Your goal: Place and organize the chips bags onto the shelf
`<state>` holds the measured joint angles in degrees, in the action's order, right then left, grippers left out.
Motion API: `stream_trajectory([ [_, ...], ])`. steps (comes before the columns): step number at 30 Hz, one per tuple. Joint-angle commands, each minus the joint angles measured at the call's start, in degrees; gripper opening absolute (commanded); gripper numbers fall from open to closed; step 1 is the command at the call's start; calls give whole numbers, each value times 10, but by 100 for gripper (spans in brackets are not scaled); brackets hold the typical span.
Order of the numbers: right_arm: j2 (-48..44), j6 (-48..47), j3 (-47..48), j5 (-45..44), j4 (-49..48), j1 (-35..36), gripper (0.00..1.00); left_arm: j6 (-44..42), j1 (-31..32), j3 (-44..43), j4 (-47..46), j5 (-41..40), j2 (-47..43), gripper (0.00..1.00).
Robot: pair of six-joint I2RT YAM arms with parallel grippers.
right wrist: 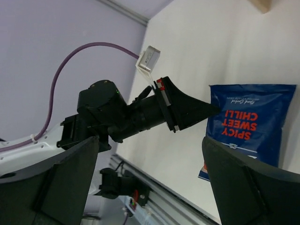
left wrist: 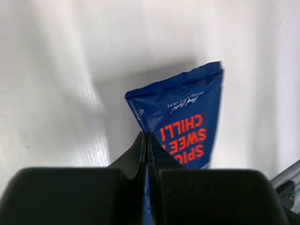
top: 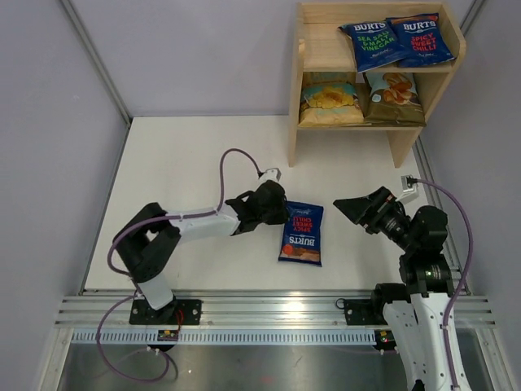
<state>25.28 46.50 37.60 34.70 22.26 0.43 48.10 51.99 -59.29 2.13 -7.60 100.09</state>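
A dark blue Burts bag with red "Spicy Sweet Chilli" lettering [top: 302, 233] is being lifted off the white table [top: 187, 171]. My left gripper [top: 285, 213] is shut on its upper left edge; the left wrist view shows blue film pinched between the jaws, the bag [left wrist: 192, 122] beyond. It also shows in the right wrist view [right wrist: 248, 126]. My right gripper [top: 350, 208] is open and empty, to the right of the bag. The wooden shelf [top: 297, 98] at the back holds two blue Burts bags [top: 395, 41] on top and two tan bags [top: 362, 98] below.
The left third of the shelf's top tier [top: 326, 45] is bare wood. An aluminium rail [top: 269, 305] runs along the table's near edge. Purple cables [top: 232, 163] loop from both arms. Pale walls enclose the table.
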Motion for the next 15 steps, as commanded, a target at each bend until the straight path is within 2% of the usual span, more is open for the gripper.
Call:
stream_trajectory([
  [1,23,104,-71,116,-225,0,99,1,-8,25,-58,-71,-102,0],
  [5,102,231,-138,156,-425,0,98,-18,-11,38,-43,-81,-174,0],
  [6,117,271,-166,156,-524,0,96,-24,-12,40,-34,-89,-204,0],
  [7,132,272,-175,152,-561,0,96,-27,-12,40,-29,-93,-205,0],
  [9,177,282,-180,136,-615,7,95,-39,-12,38,-23,-102,-247,0],
  [15,305,146,-121,71,-622,149,95,-67,-15,22,30,-100,-346,0],
])
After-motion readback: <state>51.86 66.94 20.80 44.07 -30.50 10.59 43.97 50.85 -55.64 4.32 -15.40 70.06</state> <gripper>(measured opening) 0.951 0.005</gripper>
